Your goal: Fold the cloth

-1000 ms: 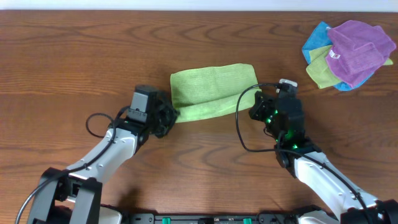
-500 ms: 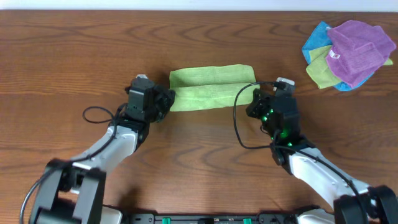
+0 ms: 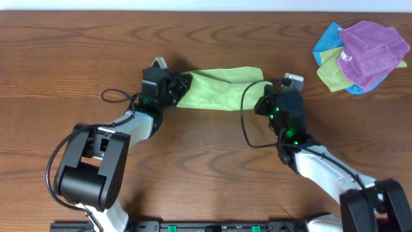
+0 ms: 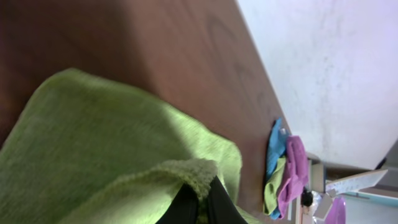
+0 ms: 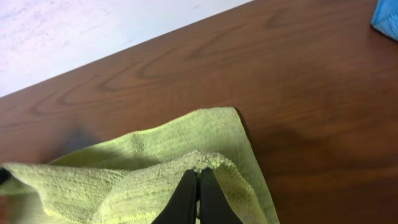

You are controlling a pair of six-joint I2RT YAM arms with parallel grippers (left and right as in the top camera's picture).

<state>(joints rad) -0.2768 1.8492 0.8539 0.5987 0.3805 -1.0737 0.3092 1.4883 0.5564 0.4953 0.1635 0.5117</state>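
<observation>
Left claw (image 3: 183,85) pressed together, pinching the cloth (image 3: 222,90) at its left edge | right claw (image 3: 262,102) pinched shut on its right edge | cloth doubled over, upper centre of frame, on desk (image 3: 64,58)

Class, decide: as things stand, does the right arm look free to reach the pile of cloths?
Probably not yet: the right gripper is shut on the green cloth. Nothing stands between it and the pile.

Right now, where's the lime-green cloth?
Overhead view: the lime-green cloth is at the far middle of the table, between the left hand and the right hand, each pinching an end. The pile of cloths sits off to its right.
</observation>
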